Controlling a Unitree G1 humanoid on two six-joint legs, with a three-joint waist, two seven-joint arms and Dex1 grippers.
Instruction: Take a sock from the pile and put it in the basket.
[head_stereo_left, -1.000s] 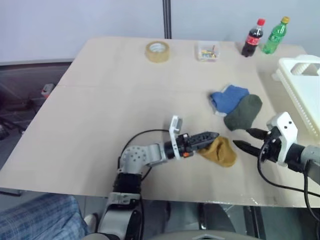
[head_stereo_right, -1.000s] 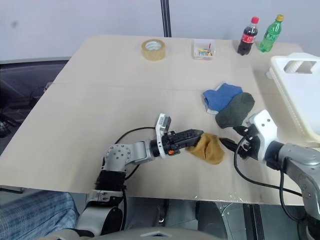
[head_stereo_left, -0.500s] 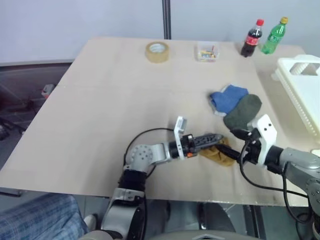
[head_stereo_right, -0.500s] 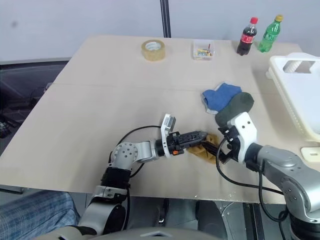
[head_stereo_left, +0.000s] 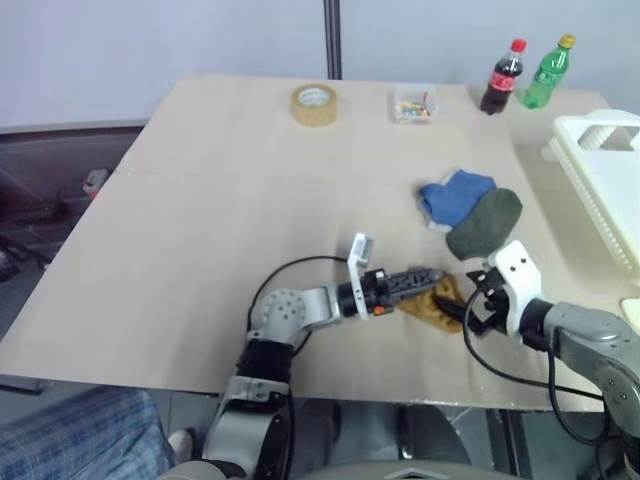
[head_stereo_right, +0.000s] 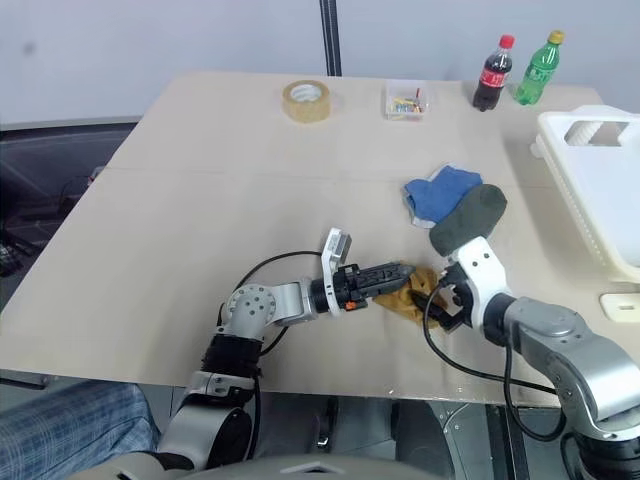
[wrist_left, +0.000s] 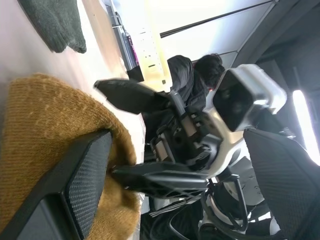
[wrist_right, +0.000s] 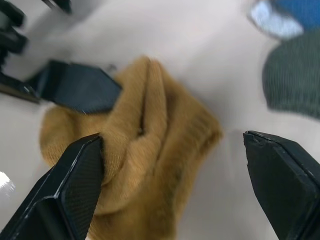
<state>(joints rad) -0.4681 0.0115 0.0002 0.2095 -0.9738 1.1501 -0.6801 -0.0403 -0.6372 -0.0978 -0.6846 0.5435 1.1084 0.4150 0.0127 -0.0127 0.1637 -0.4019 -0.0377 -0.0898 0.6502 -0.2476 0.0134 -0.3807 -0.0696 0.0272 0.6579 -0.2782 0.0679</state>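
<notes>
Right claw (head_stereo_right: 437, 300) spread wide at the near right of the desk (head_stereo_left: 220, 190), fingers straddling the mustard sock (wrist_right: 145, 165). Left claw (head_stereo_left: 428, 279) also spread, lying low across the desk from the left, one finger resting on the sock's left part. Neither claw pinches anything yet.

Mustard sock sits just nearer than the pile (head_stereo_left: 470, 212), where the blue sock (head_stereo_left: 455, 195) and dark green sock (head_stereo_left: 487, 225) overlap. Basket (head_stereo_left: 600, 170) at the far right edge, well apart from the sock.

Handling judgement: knit fabric, soft, light, limp; will fold and drape once lifted, not slippery, not fragile. Best hold looks to be the raised fold along the middle of the sock, where the bunched fabric gives the fingers bulk to close on; a flat edge may slide out
</notes>
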